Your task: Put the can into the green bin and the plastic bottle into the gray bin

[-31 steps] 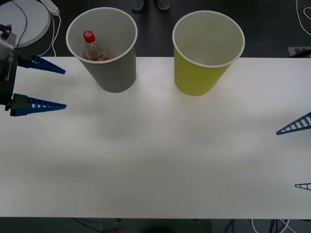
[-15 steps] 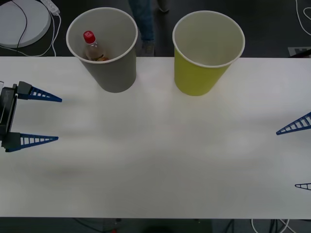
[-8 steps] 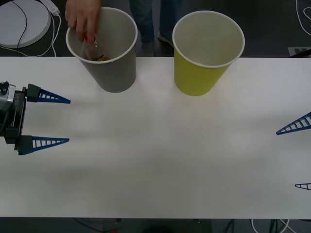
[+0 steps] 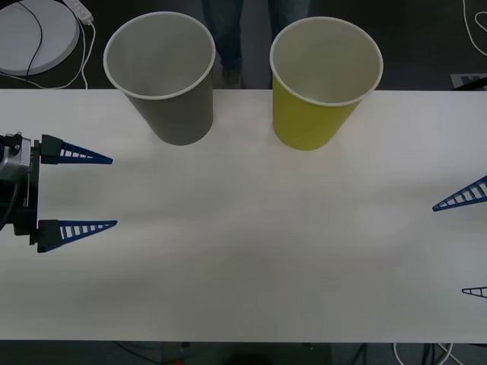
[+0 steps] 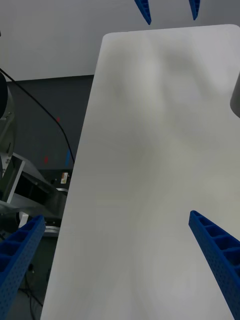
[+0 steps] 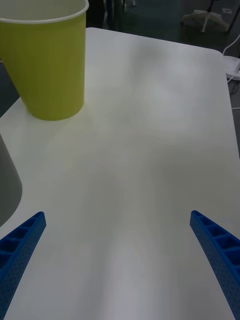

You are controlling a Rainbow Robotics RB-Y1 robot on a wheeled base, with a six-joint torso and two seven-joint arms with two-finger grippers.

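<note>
A white table (image 4: 251, 251) stands on dark floor (image 4: 426, 46); a white round disc (image 4: 34, 34) with cables lies behind it

White table (image 5: 150, 150): long top with rounded far corners. Right gripper (image 5: 120, 270): two blue ribbed fingers spread wide, one over the table's near part, one off its edge over the dark floor. Left gripper (image 5: 168, 10): two blue fingertips apart at the table's far end. Gray bin (image 5: 235, 97): sliver at table's side edge. Black cable (image 5: 45, 110): on floor beside table.
</note>
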